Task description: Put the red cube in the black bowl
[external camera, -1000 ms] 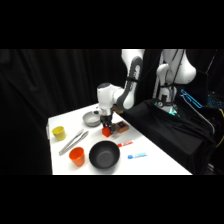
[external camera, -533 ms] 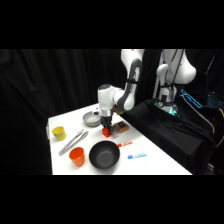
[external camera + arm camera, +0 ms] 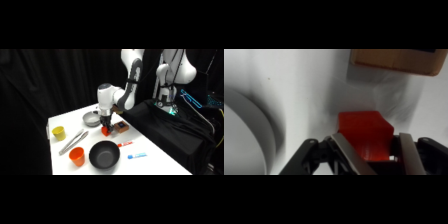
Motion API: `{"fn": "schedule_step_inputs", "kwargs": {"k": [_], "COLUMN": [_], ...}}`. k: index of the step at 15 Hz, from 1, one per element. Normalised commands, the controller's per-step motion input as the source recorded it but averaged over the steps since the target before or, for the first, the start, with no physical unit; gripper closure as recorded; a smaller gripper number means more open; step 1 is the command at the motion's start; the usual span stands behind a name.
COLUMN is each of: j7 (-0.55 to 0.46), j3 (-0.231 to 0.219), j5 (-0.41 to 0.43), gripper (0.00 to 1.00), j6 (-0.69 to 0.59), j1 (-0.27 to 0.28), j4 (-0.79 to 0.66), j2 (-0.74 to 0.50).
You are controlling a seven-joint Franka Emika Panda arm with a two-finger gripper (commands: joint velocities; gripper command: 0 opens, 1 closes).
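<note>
Currently your gripper (image 3: 369, 150) fingers (image 3: 346, 155) straddle the red cube (image 3: 364, 131), one on each side, apparently closing on it. It sits mid-tabletop; the black bowl (image 3: 104, 155) lies toward the near edge.

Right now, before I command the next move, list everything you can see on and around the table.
red cube: one, red-orange, table centre, between the end effector's fingers
black bowl: one, matte black, near edge, in front of the cube
brown block: one, brown, beside the cube
metal bowl: one, silver-grey, behind the cube
orange cup: one, orange, left of the black bowl
yellow cup: one, yellow, left edge
tongs: one pair, metal, between the cups
markers: two, red and blue, right of the black bowl
table: one, white
end effector: one, fingers flanking the cube
</note>
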Motion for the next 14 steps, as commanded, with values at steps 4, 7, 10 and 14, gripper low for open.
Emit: {"fn": "schedule_step_inputs", "kwargs": {"k": [4, 7, 10, 14], "j7": [0.26, 0.17, 0.1, 0.08], "j3": [-0.167, -0.037, 0.045, 0.087], "j5": [-0.231, -0.145, -0.053, 0.004], "gripper": [0.75, 0.75, 0.75, 0.75], "j6": [-0.38, -0.46, -0.51, -0.42], "j1": [0.183, 0.07, 0.011, 0.012], "j4": [-0.09, -0.03, 0.01, 0.07], "j2": [-0.43, -0.43, -0.4, -0.3]}}
